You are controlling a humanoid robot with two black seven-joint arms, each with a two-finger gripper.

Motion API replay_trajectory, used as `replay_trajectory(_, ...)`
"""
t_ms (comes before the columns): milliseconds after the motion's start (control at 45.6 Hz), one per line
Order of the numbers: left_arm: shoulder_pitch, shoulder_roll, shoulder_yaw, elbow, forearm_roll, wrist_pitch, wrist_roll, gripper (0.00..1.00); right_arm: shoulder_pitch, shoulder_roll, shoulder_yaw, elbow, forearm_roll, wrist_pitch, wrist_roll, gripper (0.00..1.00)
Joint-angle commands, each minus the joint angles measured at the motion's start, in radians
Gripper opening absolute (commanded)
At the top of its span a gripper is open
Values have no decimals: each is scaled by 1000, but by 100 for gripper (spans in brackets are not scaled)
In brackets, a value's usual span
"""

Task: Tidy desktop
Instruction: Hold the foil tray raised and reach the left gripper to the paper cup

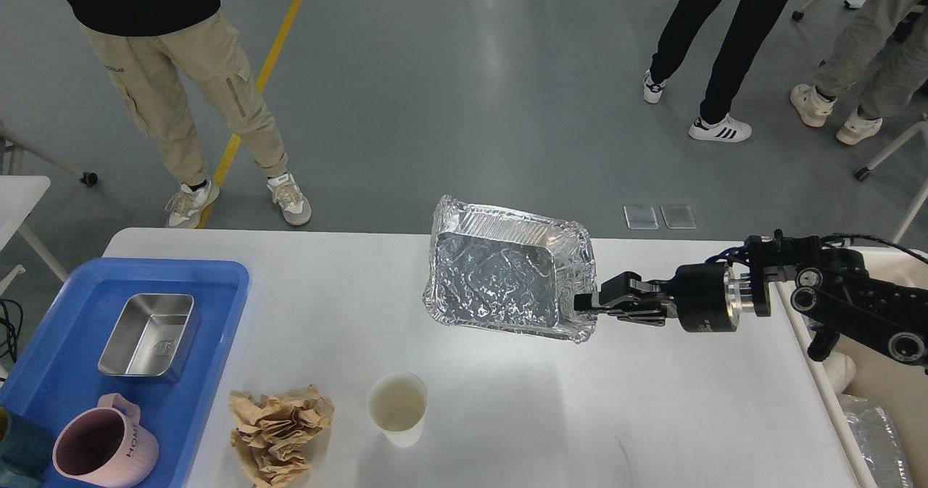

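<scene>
Pinching a foil tray's (500,274) thin rim, my right gripper (586,302) holds it above the desktop (652,401); flimsy foil could buckle and slip.

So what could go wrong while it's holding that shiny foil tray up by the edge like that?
The right gripper pinches only the thin rim of the foil tray, which hangs tilted above the desktop. Soft foil might bend or tear there, and the tray could slip out. If it drops or swings low, it might knock over the paper cup standing nearby, or hit the crumpled brown paper.
</scene>
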Motion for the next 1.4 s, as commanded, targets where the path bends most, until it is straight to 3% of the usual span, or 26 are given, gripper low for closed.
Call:
replay_trajectory(0,-13,-26,10,12,105,-21,-52,97,0,8,0,0,0,0,0,0)
replay_trajectory(241,-162,-226,23,24,854,-171,-96,97,1,17,0,-3,-2,0,0,0)
replay_trajectory(439,-278,-359,52,18,1109,-211,-122,97,1,17,0,-5,-2,0,0,0)
replay_trajectory(548,-468,-397,266,16,1181,-275,-220,97,1,17,0,-5,-3,0,0,0)
replay_trajectory(724,-708,-410,590,18,1227,-275,-248,97,-3,17,-2,-5,-3,-1,0,0)
replay_trajectory(855,-850,-448,779,21,1294,-275,-306,97,-2,17,-2,-5,-5,-1,0,0)
replay_trajectory(1118,-973,-626,995,21,1468,-275,-319,97,-3,17,-2,-5,-5,-3,0,0)
replay_trajectory(1381,-1030,-828,1109,27,1514,-277,-331,97,-3,18,-2,-5,-5,-3,0,0)
